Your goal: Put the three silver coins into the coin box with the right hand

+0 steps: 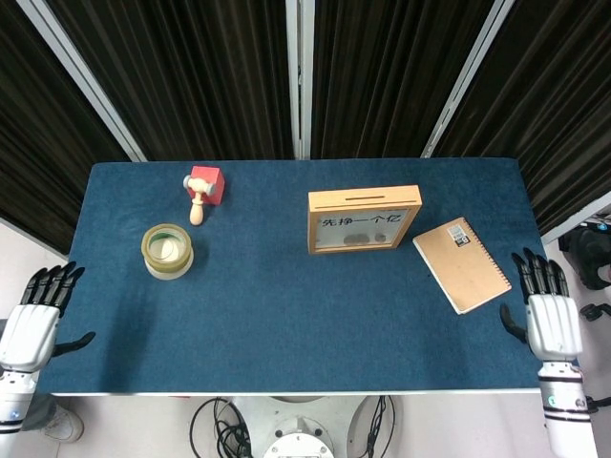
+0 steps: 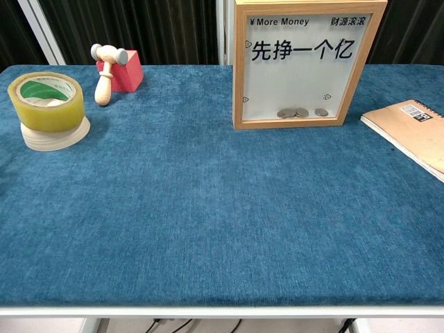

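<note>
The silver coins [image 2: 300, 112] lie at the bottom of the coin box [image 2: 306, 64], behind its clear front pane, bunched close together so that two overlap and one sits a little apart. The box stands upright on the blue table [image 2: 208, 208], with a slot along its top edge in the head view.

The right hand [image 1: 553, 322] hangs off the table's right edge, well apart from the box, its fingers [image 1: 537, 275] stretched out straight and spread, holding nothing. Just ahead of those fingertips and inward lies a brown notebook [image 1: 462, 263], flat on the cloth, between the hand and the box.

The left hand [image 1: 31, 330] sits off the opposite edge, its fingers likewise extended and apart, gripping nothing. Ahead of its fingertips and toward the middle of the table stands a roll of yellow tape [image 2: 45, 101] on a paler roll, and further on a small wooden mallet [image 2: 106, 71] leans against a red block [image 2: 126, 73].
</note>
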`<state>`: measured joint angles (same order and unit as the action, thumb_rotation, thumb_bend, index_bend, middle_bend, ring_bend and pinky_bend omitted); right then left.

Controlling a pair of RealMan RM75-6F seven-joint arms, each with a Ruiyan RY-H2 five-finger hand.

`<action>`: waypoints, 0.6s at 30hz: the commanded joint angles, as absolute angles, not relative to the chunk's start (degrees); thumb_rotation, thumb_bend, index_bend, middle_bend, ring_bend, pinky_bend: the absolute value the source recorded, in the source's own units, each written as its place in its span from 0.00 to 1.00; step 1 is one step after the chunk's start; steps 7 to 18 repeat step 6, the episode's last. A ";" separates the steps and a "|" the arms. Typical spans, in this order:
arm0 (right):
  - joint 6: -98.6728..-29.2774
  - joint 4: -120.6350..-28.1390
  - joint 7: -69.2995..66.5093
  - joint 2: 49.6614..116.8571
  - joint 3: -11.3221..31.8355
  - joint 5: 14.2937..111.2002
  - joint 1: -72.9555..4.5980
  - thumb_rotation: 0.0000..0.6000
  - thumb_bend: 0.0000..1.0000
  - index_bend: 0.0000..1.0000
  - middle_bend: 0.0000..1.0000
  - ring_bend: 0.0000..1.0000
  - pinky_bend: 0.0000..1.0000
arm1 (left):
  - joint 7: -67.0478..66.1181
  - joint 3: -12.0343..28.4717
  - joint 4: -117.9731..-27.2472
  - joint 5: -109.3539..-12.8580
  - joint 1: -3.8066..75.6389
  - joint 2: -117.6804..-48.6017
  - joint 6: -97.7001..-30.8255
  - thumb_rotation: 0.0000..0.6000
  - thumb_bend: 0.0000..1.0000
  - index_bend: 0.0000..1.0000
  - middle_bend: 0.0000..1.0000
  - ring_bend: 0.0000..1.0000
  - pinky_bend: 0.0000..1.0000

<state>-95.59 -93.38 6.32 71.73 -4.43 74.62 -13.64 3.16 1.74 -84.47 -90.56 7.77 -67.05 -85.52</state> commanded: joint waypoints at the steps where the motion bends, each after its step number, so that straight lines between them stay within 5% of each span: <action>1: -97.68 -91.40 4.44 74.30 -4.92 75.32 -9.83 1.00 0.33 0.00 0.00 0.00 0.00 | 3.29 1.80 -84.25 -91.49 8.47 -67.53 -85.35 1.00 0.00 0.06 0.01 0.00 0.00; 18: -96.79 -91.47 4.87 74.31 -3.50 74.60 -8.11 1.00 0.33 0.00 0.00 0.00 0.00 | 3.53 1.47 -83.64 -92.42 9.24 -68.09 -84.80 1.00 0.00 0.05 0.01 0.00 0.00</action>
